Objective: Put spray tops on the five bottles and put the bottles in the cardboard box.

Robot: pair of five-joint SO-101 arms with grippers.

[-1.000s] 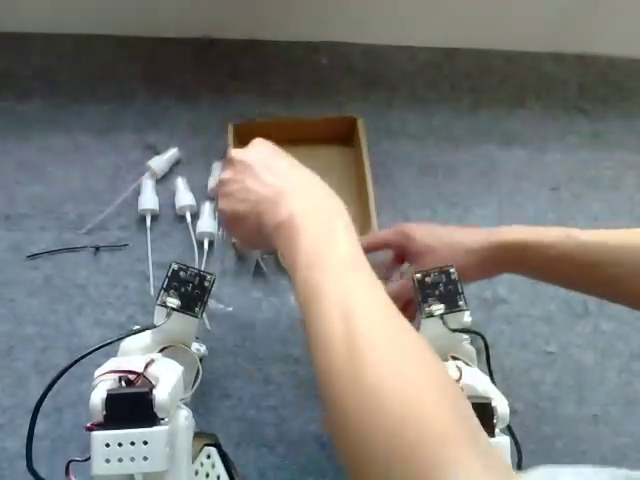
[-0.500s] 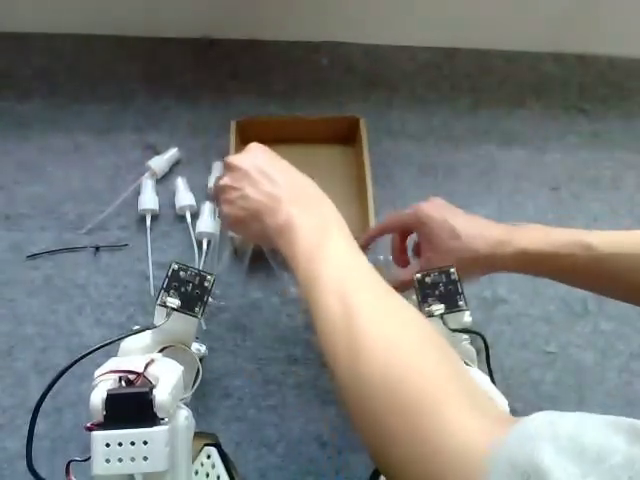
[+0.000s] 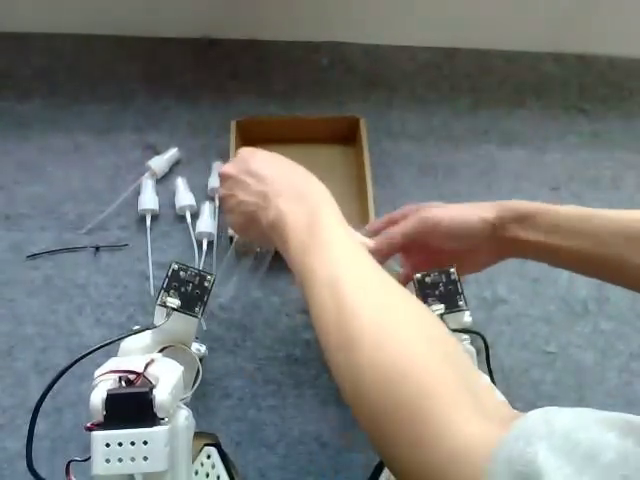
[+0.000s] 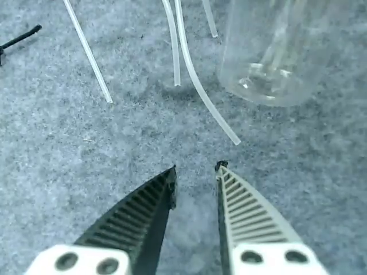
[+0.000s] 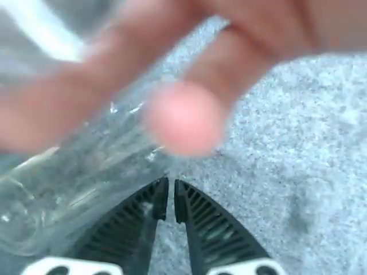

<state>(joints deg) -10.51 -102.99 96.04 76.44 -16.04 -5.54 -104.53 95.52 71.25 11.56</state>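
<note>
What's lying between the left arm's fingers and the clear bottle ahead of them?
In the left wrist view, the end of a thin clear tube lies on the grey carpet between the left fingers and the bottle.

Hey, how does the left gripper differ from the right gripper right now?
The left gripper has its fingers apart, carpet showing between them; the right gripper has its fingers nearly touching. The left gripper has one dark and one pale finger; the right gripper's are both dark. A person's hand and a clear bottle crowd the right gripper; the left gripper faces loose tubes. Both hold nothing.
</note>
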